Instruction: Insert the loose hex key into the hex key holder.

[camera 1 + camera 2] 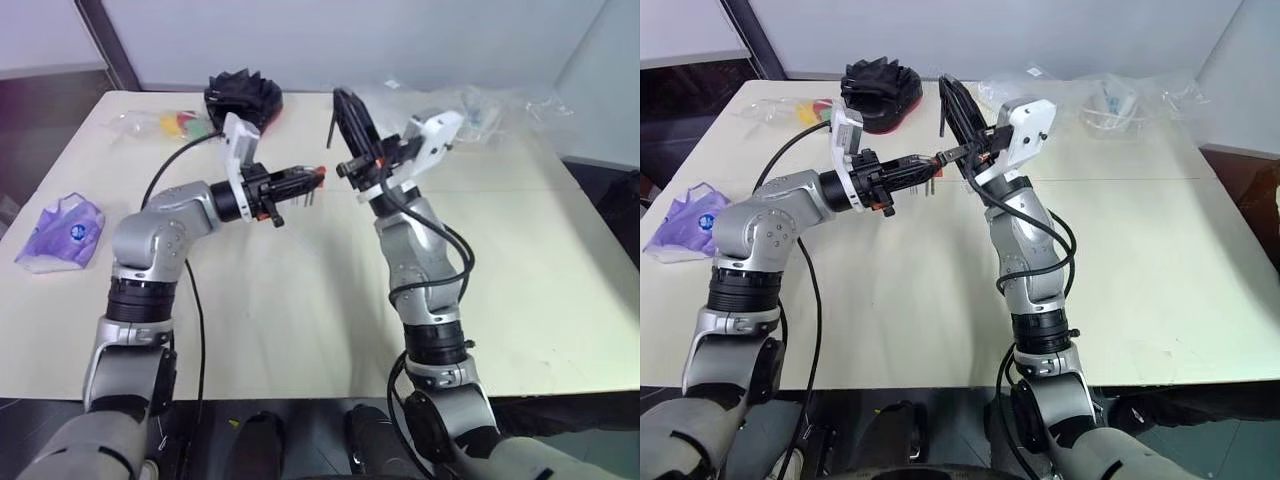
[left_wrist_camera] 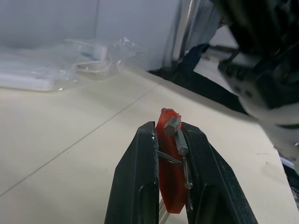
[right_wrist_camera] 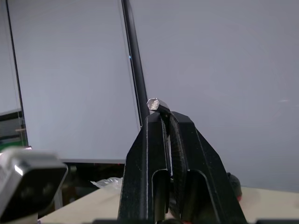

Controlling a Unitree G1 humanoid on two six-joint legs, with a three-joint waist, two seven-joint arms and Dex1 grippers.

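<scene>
Both pieces were lifted above the table (image 1: pixel 300 330): the left gripper (image 2: pixel 170 140) clamped the hex key holder (image 2: pixel 169 172), the right gripper (image 3: pixel 166 119) pinched the loose hex key (image 3: pixel 155 104). Insertion remained, apparently unstarted.

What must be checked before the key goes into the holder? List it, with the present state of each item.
1. Left gripper shut on the hex key holder: ok.
2. Right gripper shut on the loose hex key: ok.
3. Both held up off the table: ok.
4. Key tip lined up with a free slot in the holder: cannot tell.
5. Key pointed towards the holder: ok.
6. The two grippers apart, not touching: ok.
</scene>
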